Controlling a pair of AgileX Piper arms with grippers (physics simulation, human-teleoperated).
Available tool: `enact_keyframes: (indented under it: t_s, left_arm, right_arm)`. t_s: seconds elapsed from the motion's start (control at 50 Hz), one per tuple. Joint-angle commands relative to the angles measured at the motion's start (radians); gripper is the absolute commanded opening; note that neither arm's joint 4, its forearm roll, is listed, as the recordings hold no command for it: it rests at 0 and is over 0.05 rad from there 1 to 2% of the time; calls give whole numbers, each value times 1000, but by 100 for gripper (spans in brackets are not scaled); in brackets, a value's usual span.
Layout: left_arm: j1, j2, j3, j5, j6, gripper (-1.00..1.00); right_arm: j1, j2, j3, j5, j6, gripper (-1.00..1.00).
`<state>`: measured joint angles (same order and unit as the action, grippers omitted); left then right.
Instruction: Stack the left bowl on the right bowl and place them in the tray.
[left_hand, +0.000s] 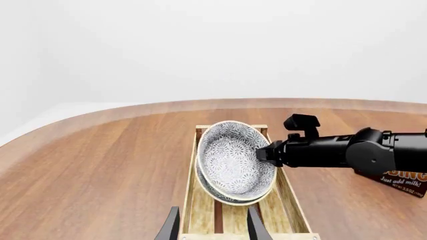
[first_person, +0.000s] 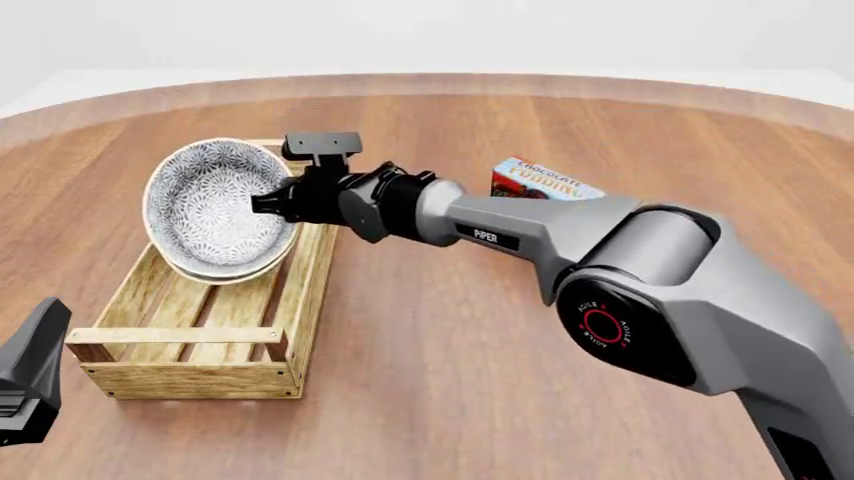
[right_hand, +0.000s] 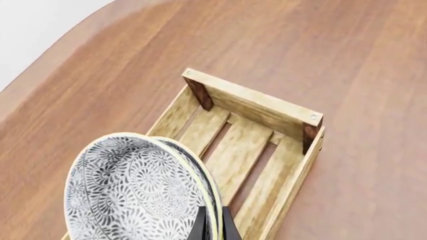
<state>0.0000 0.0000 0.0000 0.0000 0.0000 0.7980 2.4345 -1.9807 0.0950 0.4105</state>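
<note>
**Stacked bowls tilted over the tray, held by the right arm**

The two patterned bowls (first_person: 218, 210) sit nested one in the other and are tipped up steeply, their open faces turned toward the near left, their lower edge down inside the tray (first_person: 187, 365) at its far half. Whether that edge rests on the slats or hangs just above them I cannot tell. The right gripper (first_person: 267, 202) holds the stack by its right-hand rim, fingers closed narrow over the doubled edge, as the right wrist view shows. So the bowls lie to the left of the gripper, and the coming move looks like a lowering and levelling of the stack onto the slats.

The tray's long axis runs from near to far, slightly angled, and its near half is bare wood. The right side rail passes under the gripper; to my eye that rail and the raised far end bar are what could catch the rim as the stack comes flat.

The left gripper (left_hand: 212, 225) hovers over the tray's near end, fingers apart and holding nothing, apart from the bowls. A pudding box (first_person: 541, 180) stands behind the right arm, well off the path.
</note>
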Motion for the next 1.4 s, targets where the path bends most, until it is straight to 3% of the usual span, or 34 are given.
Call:
enact_keyframes:
  t_s: [0.02,0.24,0.26,0.9,1.22,1.4]
  left_arm:
    - [0,0,0,0,0,100]
    - [0,0,0,0,0,100]
    - [0,0,0,0,0,100]
    - [0,0,0,0,0,100]
    - [0,0,0,0,0,100]
    - [0,0,0,0,0,100]
  right_arm:
    - [4,18,-8,-6,6,-100]
    - [1,31,-25,11,-5,-100]
    - [3,30,-24,12,-6,100]
    - [-6,-2,16,-4,5,100]
    - [-11,-101,101,-4,-6,100]
    - [-17,-266,229,-41,-41,100]
